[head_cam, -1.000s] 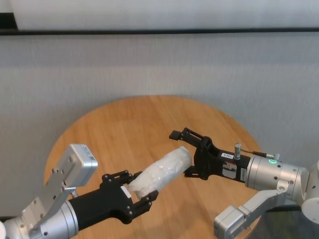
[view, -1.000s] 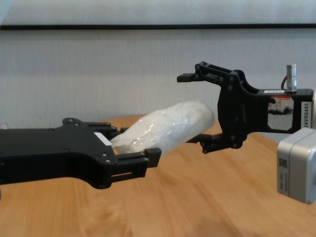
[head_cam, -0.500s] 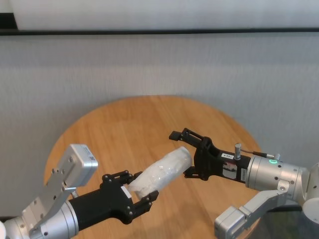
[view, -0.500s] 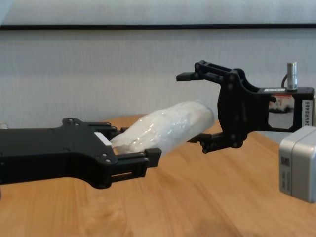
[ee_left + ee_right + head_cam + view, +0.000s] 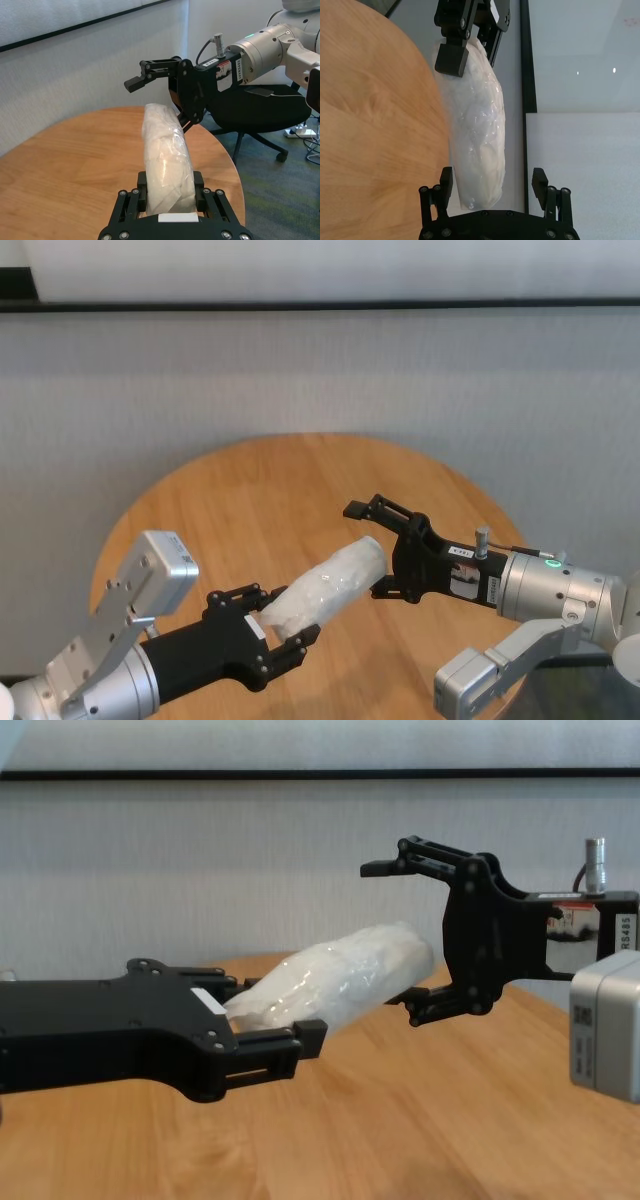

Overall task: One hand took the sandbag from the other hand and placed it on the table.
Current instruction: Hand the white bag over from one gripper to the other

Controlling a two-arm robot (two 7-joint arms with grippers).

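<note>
sandbag (image 5: 335, 977) pinched in left gripper (image 5: 262, 1035); right gripper (image 5: 400, 942) spread at its tip, label unreadable.

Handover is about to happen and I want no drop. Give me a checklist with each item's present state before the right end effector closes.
1. Left end effector shut on the sandbag: ok.
2. Right end effector open: ok.
3. Sandbag's free end lies between the right fingers: ok in the right wrist view, only the tip.
4. Bag centred in that gap: not ok, it sits toward one finger.
5. Sandbag held clear above the table: ok.
6. Bag free of tears: cannot tell.
</note>
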